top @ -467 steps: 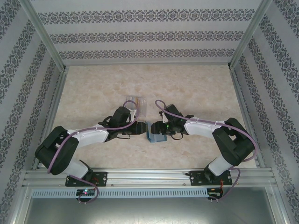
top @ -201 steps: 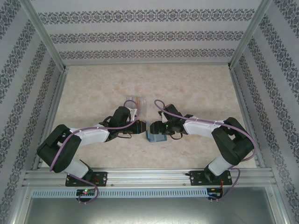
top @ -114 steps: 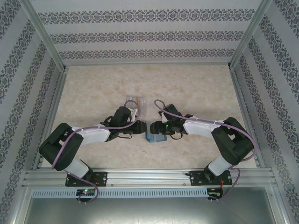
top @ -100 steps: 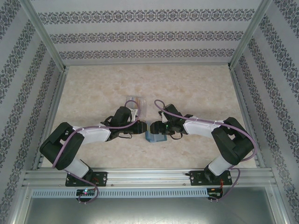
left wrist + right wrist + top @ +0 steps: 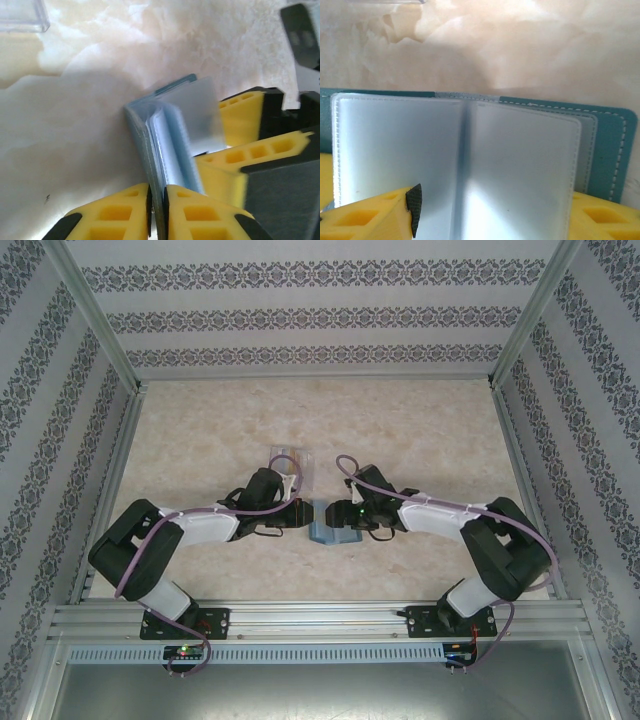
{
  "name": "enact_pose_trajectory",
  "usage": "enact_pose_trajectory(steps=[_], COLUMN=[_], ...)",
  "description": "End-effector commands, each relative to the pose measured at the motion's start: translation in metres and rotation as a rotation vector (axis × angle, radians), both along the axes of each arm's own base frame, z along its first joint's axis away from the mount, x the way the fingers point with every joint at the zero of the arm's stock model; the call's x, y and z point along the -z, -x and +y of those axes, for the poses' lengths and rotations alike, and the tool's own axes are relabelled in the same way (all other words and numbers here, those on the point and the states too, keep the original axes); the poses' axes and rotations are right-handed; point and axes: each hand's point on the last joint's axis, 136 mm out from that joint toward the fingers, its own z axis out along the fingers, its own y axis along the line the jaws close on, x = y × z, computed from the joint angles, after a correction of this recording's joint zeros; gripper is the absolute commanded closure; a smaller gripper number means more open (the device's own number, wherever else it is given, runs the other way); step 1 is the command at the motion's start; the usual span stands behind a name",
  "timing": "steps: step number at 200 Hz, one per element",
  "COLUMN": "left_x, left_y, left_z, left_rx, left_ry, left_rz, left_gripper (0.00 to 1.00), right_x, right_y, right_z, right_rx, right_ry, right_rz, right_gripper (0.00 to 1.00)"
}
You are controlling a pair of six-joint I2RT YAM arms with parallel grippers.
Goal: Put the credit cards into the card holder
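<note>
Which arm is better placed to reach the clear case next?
Probably left: the clear case lies just beyond the left gripper, farther from the right gripper. It must first release the card holder.

Card holder point(image 5: 332, 533): one. Clear case point(image 5: 291, 459): one. Claws: two, left claw point(image 5: 303, 516), right claw point(image 5: 336, 516).

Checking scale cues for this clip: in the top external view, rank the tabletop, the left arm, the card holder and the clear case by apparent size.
1. tabletop
2. left arm
3. card holder and clear case: they look alike and both are partly hidden, so no ranking.
</note>
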Motion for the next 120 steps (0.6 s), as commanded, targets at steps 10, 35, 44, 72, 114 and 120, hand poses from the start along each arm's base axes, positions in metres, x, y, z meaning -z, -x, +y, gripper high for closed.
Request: enact_pose_trajectory(steps=[10, 35, 44, 72, 114, 120], left_x=[0.008, 0.008, 0.007, 0.005, 0.001, 0.001], left_y=[-0.003, -0.003, -0.004, -0.004, -0.003, -0.004], left_z=[0.005, 0.005, 0.005, 0.003, 0.003, 0.003], left_rx=[0.001, 0.000, -0.002, -0.002, -0.004, -0.005], left_ry=[-0.043, -0.042, -0.041, -0.029, -0.022, -0.022], left_rz=[0.013, 0.008, 0.007, 0.007, 0.004, 0.002], left_gripper=[0.86, 0.88, 0.89, 0.91, 0.94, 0.95], right_x=[-0.016, -0.030, -0.032, -0.034, -0.058, -0.062], right_y=[-0.005, -0.003, 0.000, 0.004, 0.002, 0.003], right_z=[-0.017, -0.012, -0.008, -0.005, -0.025, -0.026], right_rx=[0.051, 0.029, 0.010, 0.015, 0.103, 0.104], right_ry=[-0.015, -0.075, -0.084, -0.074, -0.069, -0.072], right_rz=[-0.083, -0.135, -0.139, -0.169, -0.275, -0.285], right_gripper=[0.32, 0.29, 0.28, 0.25, 0.22, 0.21])
